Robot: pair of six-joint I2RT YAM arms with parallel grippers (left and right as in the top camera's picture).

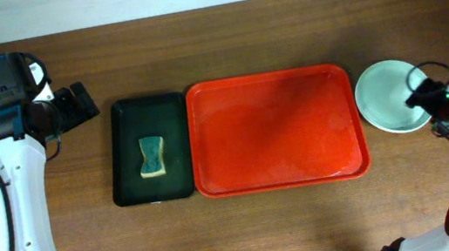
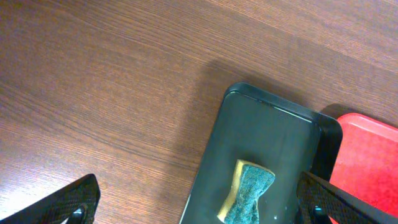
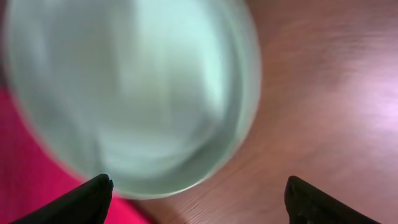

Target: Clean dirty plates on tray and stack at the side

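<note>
Left arm's fingers [image 2: 68, 202] hang spread wide over the far-left counter [image 1: 221, 38], gripping nothing. To their right, a green-and-yellow sponge [image 1: 152, 156] lies in a black tray [image 1: 123, 122], which sits just beside the red tray [image 1: 278, 127]. On the counter right of the red tray rests a pale mint plate [image 1: 382, 90], with the edge of a white plate [image 1: 401, 126] showing beneath. Right arm's fingers [image 3: 81, 199] stand spread at its right rim.

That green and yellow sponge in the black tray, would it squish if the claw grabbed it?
Probably: the sponge looks like yellow foam under a green scrubbing layer, so it should compress and weigh little. Its narrowed waist likely offers a grip. Lying flat in the black tray, it seems unlikely to roll.
</note>
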